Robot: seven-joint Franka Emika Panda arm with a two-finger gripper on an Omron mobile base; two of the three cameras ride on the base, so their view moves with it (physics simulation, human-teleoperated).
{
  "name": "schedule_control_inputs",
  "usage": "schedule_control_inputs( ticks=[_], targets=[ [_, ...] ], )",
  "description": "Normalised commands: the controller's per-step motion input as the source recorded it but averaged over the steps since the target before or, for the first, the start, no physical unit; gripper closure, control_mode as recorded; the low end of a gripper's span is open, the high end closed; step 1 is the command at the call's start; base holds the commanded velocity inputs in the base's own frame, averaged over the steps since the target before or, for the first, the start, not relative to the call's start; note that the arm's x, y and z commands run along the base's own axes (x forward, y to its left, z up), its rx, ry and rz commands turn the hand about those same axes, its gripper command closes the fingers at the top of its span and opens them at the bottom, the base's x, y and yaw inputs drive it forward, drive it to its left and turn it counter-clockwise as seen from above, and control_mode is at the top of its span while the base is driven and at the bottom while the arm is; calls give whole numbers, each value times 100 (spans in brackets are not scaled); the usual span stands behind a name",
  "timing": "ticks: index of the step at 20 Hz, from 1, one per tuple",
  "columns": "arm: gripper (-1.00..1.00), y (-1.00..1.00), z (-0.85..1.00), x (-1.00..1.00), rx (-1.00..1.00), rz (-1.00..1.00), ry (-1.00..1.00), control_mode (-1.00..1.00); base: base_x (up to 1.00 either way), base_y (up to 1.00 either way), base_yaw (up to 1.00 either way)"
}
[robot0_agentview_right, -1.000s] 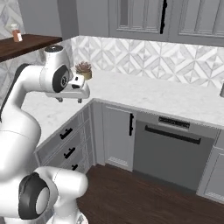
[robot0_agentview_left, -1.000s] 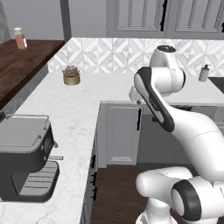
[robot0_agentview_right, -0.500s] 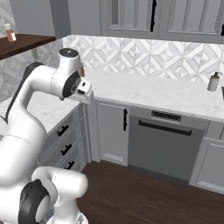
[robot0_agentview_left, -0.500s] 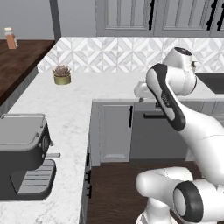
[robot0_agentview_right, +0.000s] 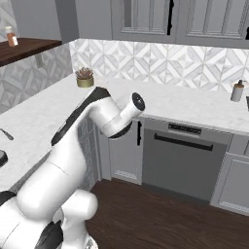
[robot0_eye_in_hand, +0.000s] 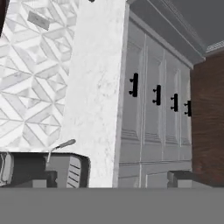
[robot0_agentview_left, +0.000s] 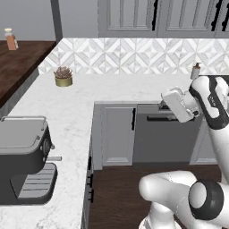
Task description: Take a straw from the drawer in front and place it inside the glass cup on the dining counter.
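Straw: thin red-pink stick not found; whereabouts cannot be told from these views, presumably inside a closed drawer.
Drawer: exact task drawer not identified; narrow stacked grey drawers with black handles (robot0_eye_in_hand: 157, 95) run along the cabinet front under the counter edge in the hand view, and the right one looks to be among those.
Glass cup: not found, so the drop-off spot is unconfirmed.
Step in hand: judged as the very start, searching or travelling toward the drawer; nothing fetched yet.
Next move: likely calls for bringing the task drawer square in front, then lowering the hand to its front panel to pull it open.
Gripper: two dark fingertips (robot0_eye_in_hand: 183, 178) low in the hand view, set well apart with nothing between them; taken as wide open and empty.
Arm: white arm (robot0_agentview_right: 92, 131) folded high, elbow up, wrist turned sideways at counter height toward the cabinets.
Counter: white marble L-shaped worktop (robot0_agentview_left: 129, 89) with a grey dishwasher front (robot0_agentview_right: 182, 163) below.
Surroundings: black and grey coffee machine (robot0_agentview_left: 24, 159) near left, small potted succulent (robot0_agentview_left: 63, 76) far left, white soap bottle (robot0_agentview_right: 237, 91) far right.
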Motion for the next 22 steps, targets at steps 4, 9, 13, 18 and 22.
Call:
schedule_control_inputs(
  ticks=[4, 9, 13, 18, 22],
  targets=[
    [-100, -5, -89, 16, 48, 1, -5, -100, 0, 0, 0],
    [-100, 19, -83, 37, 20, 8, -6, -100, 0, 0, 0],
    [-100, 44, -74, 59, 8, 11, 0, -100, 0, 0, 0],
    [-100, 36, -58, 77, 7, 16, 0, -100, 0, 0, 0],
    [-100, 41, -52, 70, 9, 21, 0, -100, 0, 0, 0]
  ],
)
